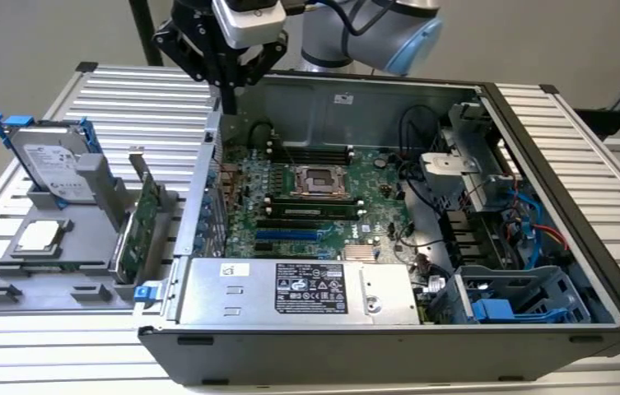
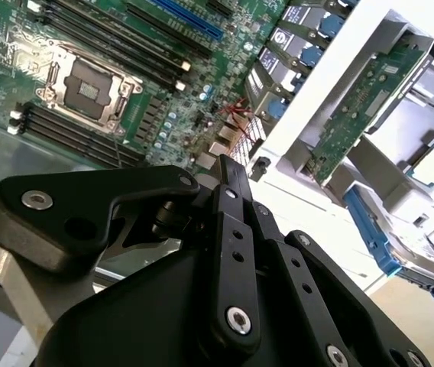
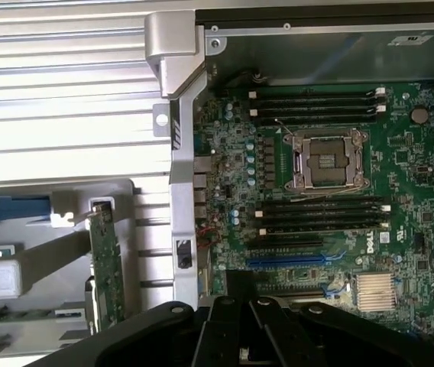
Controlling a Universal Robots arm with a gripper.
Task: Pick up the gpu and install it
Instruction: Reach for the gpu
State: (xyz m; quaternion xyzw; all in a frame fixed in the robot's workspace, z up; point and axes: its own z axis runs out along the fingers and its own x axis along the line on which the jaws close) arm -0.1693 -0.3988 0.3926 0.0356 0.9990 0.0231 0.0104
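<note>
Gripper [image 1: 228,103] hovering upper left in exterior view, fingers closed together, holding nothing, above case [image 1: 398,362] edge. Slatted table [image 1: 101,90] bearing case. Gpu [image 1: 139,224] standing on edge in holder [image 1: 24,288], lower left of gripper, well apart.

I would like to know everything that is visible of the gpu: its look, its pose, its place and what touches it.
The gpu is a thin flat card, and the face that shows is a green circuit board. It stands on edge, nearly upright, in a slot of the grey holder, to the exterior view's left of the open computer case. Nothing but the holder seems to touch it. The gripper hangs apart from it, over the case's edge.
</note>
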